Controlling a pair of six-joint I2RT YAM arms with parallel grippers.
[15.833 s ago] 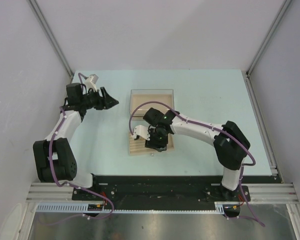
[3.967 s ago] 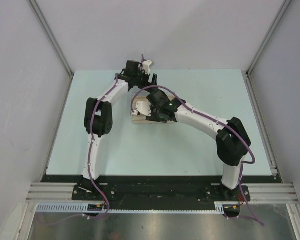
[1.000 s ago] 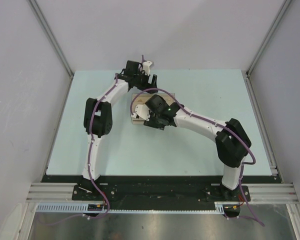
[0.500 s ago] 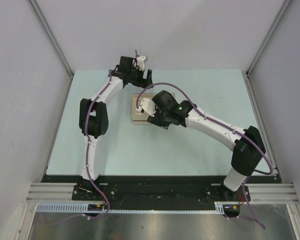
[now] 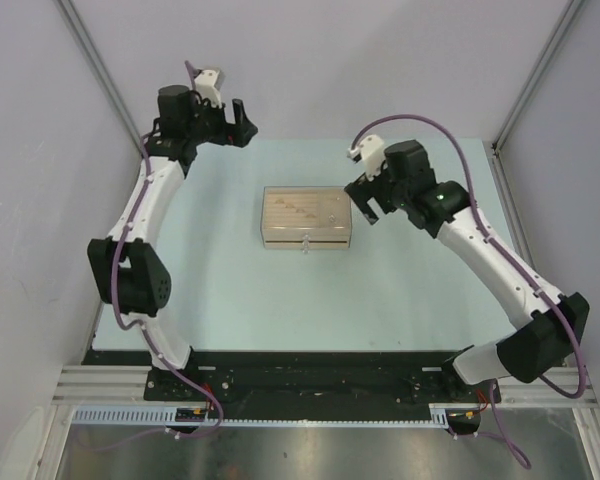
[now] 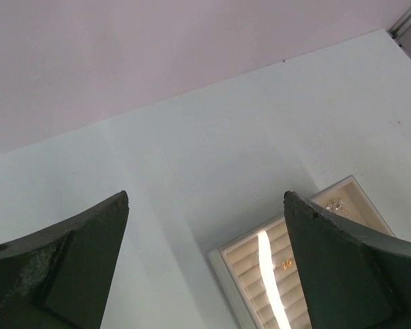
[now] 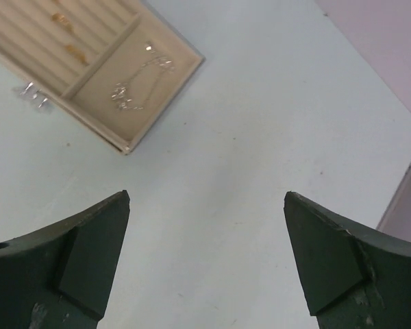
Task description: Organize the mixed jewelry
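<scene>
Both arms lifted off tray (image 5: 280,238), left pincer (image 6: 205,199) and right pincer (image 7: 205,199) wide, empty, jewelry (image 7: 120,96) tiny, partly cropped.

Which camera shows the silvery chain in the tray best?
Right wrist view: the silvery chain lies spread in the tray's plain end compartment, unobstructed. The left wrist view catches only a small glint of it. In the top view the tray shows, but the chain is too small to see.

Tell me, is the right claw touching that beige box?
Apart. The right wrist view shows the right gripper with its fingers open over bare table, and the beige box lies well beyond their tips.
</scene>
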